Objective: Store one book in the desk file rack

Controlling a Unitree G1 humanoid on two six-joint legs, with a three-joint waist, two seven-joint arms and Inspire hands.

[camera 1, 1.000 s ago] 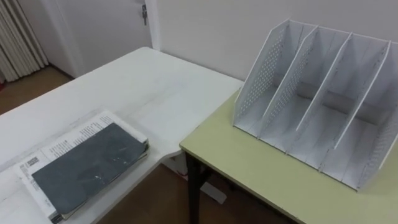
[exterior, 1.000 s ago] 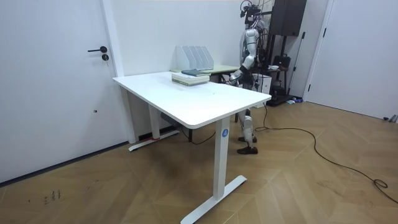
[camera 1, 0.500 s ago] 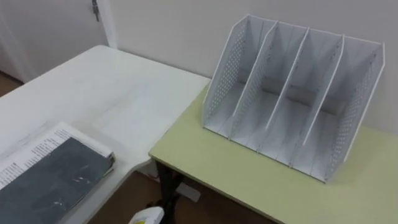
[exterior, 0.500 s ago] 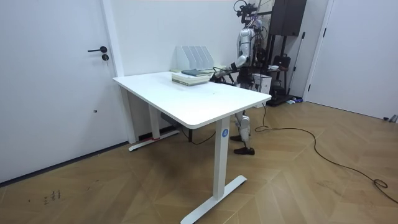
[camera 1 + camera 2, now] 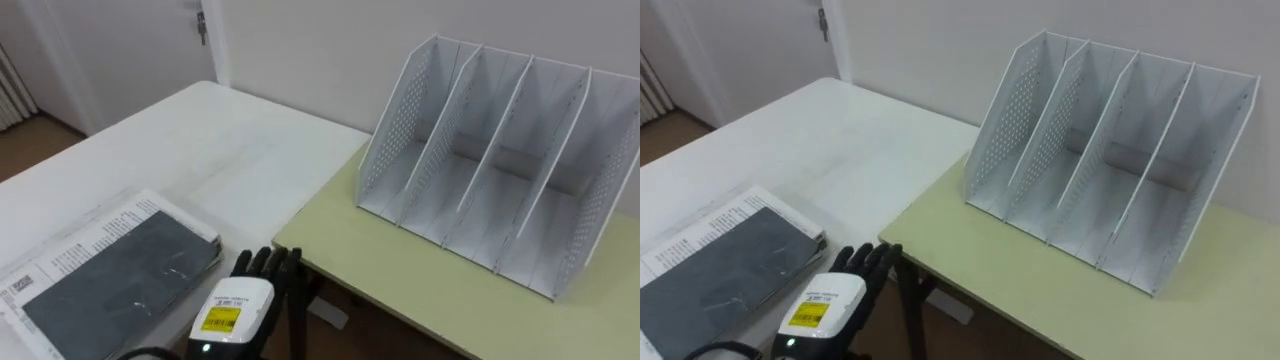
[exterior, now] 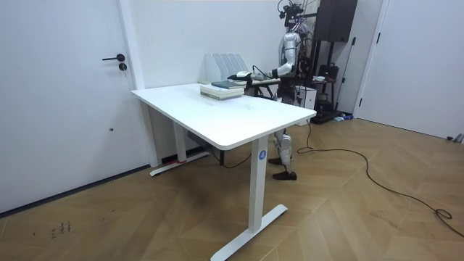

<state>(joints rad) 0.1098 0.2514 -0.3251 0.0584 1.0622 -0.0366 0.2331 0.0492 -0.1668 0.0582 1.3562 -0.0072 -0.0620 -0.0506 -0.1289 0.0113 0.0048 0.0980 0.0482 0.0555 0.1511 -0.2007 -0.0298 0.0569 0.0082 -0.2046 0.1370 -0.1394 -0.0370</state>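
Observation:
A book with a dark grey cover [image 5: 110, 275] lies flat on a stack of printed pages at the near corner of the white table [image 5: 200, 140]. The white file rack [image 5: 500, 170] stands upright on the green desk [image 5: 420, 300] against the wall, its slots empty. My left hand [image 5: 240, 300] comes up from the bottom edge, just right of the book, over the gap between the two tables. Its dark fingers [image 5: 265, 262] are relaxed and hold nothing. In the room view the hand [image 6: 241, 75] is stretched out near the book stack [image 6: 222, 88].
The white table and the green desk meet at a corner with a gap of wooden floor below. A door [image 5: 120, 40] is at the back left. In the room view I stand behind the white table [image 6: 225, 119], beside a dark shelf [image 6: 335, 22].
My left hand has risen into view beside the book; the room view shows the arm lifted from my side and stretched over the table. The head camera swung right, then partly back left.

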